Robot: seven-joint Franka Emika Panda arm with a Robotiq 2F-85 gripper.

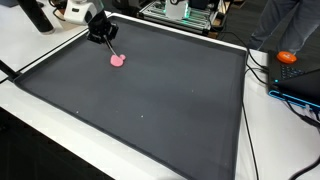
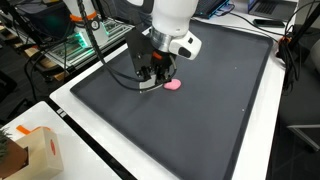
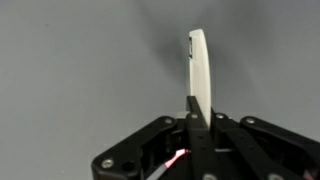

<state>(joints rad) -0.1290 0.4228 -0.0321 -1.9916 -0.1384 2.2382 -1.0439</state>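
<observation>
My gripper (image 3: 200, 108) is shut on a thin white flat handle (image 3: 199, 65) that sticks out ahead of the fingers, seen edge-on over the dark mat. In both exterior views the gripper (image 1: 102, 36) (image 2: 155, 74) hangs low over the black mat (image 1: 150, 100) (image 2: 200, 120). The thin handle (image 1: 110, 48) slants down from it to a small pink piece (image 1: 118, 60) (image 2: 173, 86) resting on the mat. Whether the pink piece is joined to the handle cannot be told. No pink shows at the handle's tip in the wrist view.
The mat covers most of a white table (image 1: 40, 140). An orange object (image 1: 288, 57) and a dark device with cables (image 1: 300, 88) lie beside the mat. A cardboard box (image 2: 35, 152) stands at a table corner. Racks of equipment (image 1: 185, 12) stand behind.
</observation>
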